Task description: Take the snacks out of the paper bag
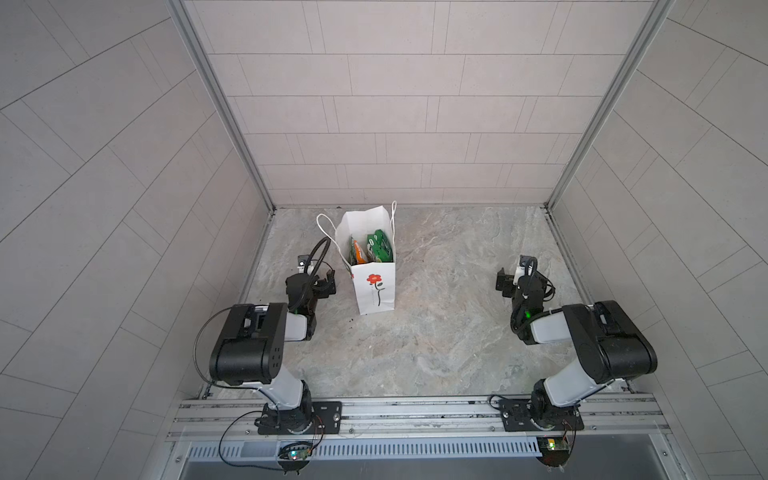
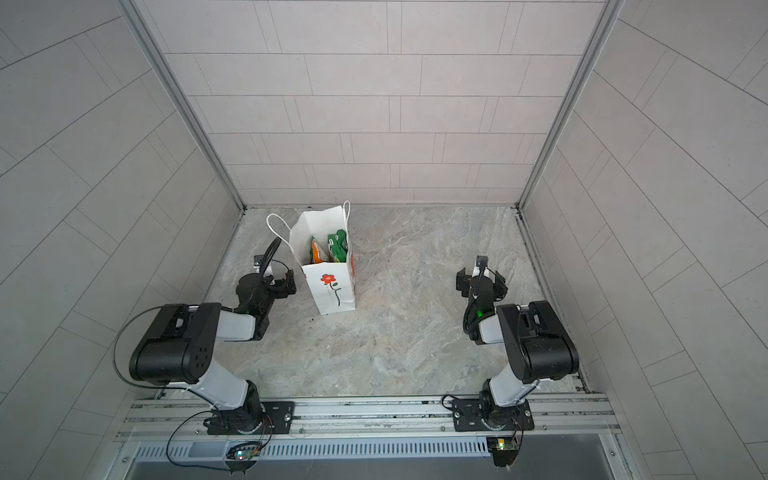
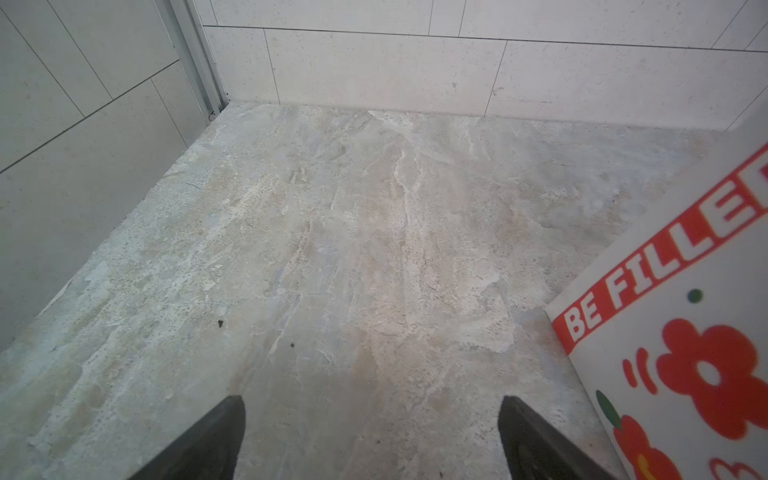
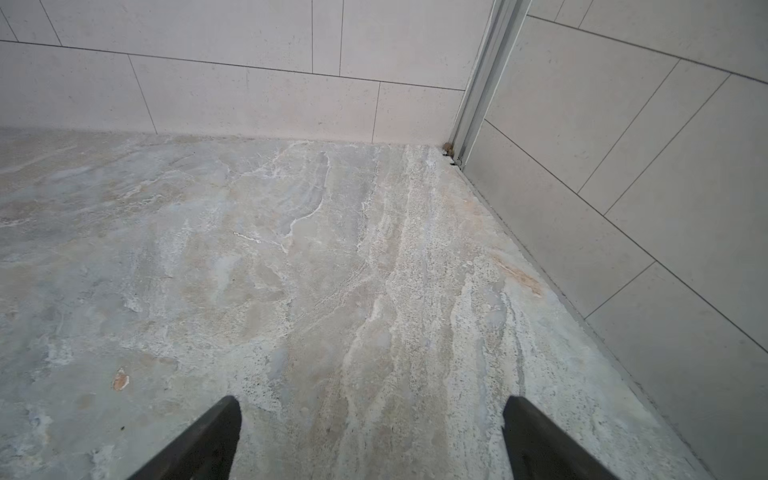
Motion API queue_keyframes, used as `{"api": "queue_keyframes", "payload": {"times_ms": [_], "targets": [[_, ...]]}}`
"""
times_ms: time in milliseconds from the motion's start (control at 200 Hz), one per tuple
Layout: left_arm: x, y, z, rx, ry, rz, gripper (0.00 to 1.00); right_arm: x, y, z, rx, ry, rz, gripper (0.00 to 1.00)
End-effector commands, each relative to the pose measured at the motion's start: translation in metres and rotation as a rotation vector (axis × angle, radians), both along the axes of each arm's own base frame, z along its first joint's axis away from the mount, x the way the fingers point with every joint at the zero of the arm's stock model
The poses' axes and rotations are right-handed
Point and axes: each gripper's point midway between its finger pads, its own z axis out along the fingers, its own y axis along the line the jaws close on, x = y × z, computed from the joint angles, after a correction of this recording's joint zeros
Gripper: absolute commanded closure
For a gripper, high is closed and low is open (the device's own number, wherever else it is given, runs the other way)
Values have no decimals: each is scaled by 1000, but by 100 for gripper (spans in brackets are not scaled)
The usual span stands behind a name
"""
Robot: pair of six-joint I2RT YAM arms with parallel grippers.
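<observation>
The white paper bag (image 1: 376,293) (image 2: 334,293) stands upright and open at the back left of the stone table, a red flower on its front. Inside it in both top views are the snacks: an orange pouch (image 1: 358,252) (image 2: 316,251) and green packets (image 1: 380,246) (image 2: 337,245); anything deeper is hidden. My left gripper (image 1: 316,277) (image 2: 275,277) (image 3: 372,401) is open just left of the bag, whose printed side (image 3: 685,332) shows in the left wrist view. My right gripper (image 1: 519,277) (image 2: 481,275) (image 4: 372,401) is open far to the right, over bare table.
Tiled walls close the table (image 1: 436,332) on the left, back and right. A metal rail (image 1: 415,409) carrying both arm bases runs along the front. Small dark crumbs (image 1: 351,321) lie near the bag's front corner.
</observation>
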Motion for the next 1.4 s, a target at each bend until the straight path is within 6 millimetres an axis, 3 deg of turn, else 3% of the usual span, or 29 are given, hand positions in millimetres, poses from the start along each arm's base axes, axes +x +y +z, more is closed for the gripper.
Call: {"api": "queue_keyframes", "payload": {"times_ms": [0, 715, 816, 1011, 1156, 1261, 1396], "targets": [[7, -2, 15, 7, -47, -10, 0, 3, 2, 4, -14, -4, 6, 0], [6, -3, 15, 5, -50, -13, 0, 3, 1, 3, -15, -3, 5, 0], [-2, 7, 24, 4, -103, 51, 0, 0, -1, 10, -13, -23, -13, 1], [-25, 44, 57, 11, -131, 285, 0, 1, -5, 37, -19, 19, -36, 1], [-56, 78, 90, -94, -86, 581, 0, -5, -7, 51, 46, 32, -74, 1], [-68, 78, 117, -179, -57, 629, 0, -2, 3, 57, 142, 58, -40, 0], [-70, 68, 170, -255, -94, 580, 0, 7, 32, 62, 299, 101, 70, 1]]}}
